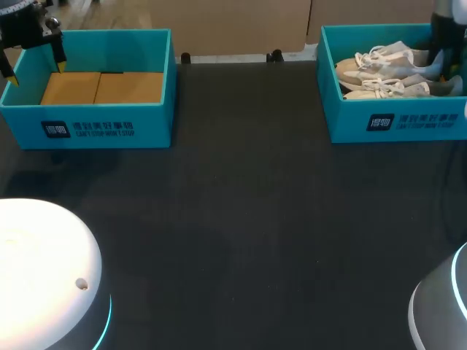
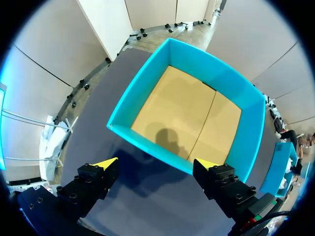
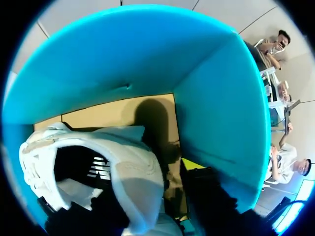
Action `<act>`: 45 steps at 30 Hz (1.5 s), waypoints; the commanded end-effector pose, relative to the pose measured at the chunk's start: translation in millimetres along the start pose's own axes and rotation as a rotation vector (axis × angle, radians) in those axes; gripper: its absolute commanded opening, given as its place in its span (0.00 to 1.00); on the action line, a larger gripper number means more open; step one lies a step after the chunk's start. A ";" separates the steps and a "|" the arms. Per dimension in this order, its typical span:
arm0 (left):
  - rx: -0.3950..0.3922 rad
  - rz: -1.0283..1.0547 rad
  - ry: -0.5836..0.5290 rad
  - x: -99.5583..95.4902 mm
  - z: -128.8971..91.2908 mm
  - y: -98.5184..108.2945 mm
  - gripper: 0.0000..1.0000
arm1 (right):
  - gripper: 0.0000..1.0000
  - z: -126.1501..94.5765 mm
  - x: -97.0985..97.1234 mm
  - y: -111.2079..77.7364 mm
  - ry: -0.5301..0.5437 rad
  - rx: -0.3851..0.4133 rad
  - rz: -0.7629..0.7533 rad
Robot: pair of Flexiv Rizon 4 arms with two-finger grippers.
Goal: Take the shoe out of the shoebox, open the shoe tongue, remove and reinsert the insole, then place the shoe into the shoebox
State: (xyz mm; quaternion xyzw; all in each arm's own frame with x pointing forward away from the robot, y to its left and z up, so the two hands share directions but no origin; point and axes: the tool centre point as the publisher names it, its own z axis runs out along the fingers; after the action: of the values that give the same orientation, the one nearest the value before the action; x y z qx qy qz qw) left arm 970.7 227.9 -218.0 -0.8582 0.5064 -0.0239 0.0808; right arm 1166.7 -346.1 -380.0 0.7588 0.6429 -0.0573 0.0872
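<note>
Left jaws hang wide above the empty box (image 2: 143, 88) at the table's (image 1: 241, 219) far left corner. At the far right corner, the shoebox (image 1: 350, 120), white print on its near wall, holds two pale shoes (image 3: 133, 167). Only the right wrist view shows one just beside the right jaws; their grip cannot be told.

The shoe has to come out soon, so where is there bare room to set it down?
The black table between the left shoebox and the right shoebox is bare. The left shoebox is empty too. The right shoebox is crowded: two shoes and the right end effector.
</note>
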 end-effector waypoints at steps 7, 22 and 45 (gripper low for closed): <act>0.000 0.000 -0.001 0.0 -0.2 0.1 1.00 | 1.00 -32.7 -0.2 3.8 0.006 -0.014 -0.004; 0.000 0.000 -0.001 0.0 -0.2 0.1 1.00 | 1.00 -148.5 29.6 -42.7 0.088 -0.122 -0.052; 0.000 0.000 -0.001 0.0 -0.2 0.1 1.00 | 1.00 -220.6 56.0 -130.4 0.187 -0.099 -0.041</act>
State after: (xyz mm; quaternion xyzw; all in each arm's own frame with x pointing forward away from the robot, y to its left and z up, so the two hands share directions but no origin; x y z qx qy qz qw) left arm 970.7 227.8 -218.0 -0.8581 0.5065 -0.0240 0.0809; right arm 1068.7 -227.9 -183.6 0.7439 0.6679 0.0054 0.0229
